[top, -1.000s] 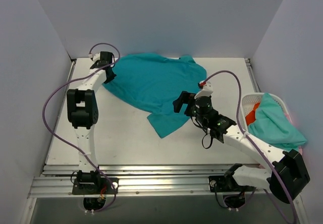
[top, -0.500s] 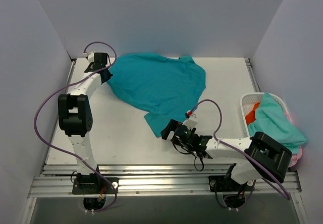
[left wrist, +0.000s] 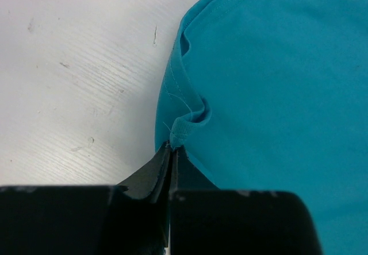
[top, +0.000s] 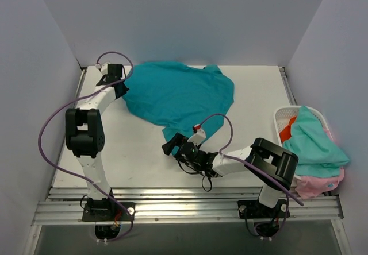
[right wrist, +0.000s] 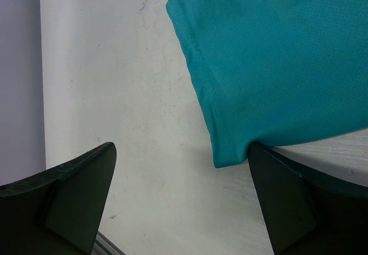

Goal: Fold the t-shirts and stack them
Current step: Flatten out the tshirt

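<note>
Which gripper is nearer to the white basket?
Right: the right gripper is centre front, left of the basket; the left gripper is at the table's far-left corner.

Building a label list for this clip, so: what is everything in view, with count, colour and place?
deep teal t-shirt: one, teal, spread on the far table.
pale aqua t-shirt: one, aqua, draped over the basket.
orange-red t-shirt: one, orange-red, in the basket.
pink t-shirt: one, pink, under the aqua one.
basket: one, white, right table edge.
table: one, white.
cables: two, purple, along the arms.
left claw: one, black, shut on the teal shirt's edge.
right claw: one, black, open at the teal shirt's near corner.
</note>
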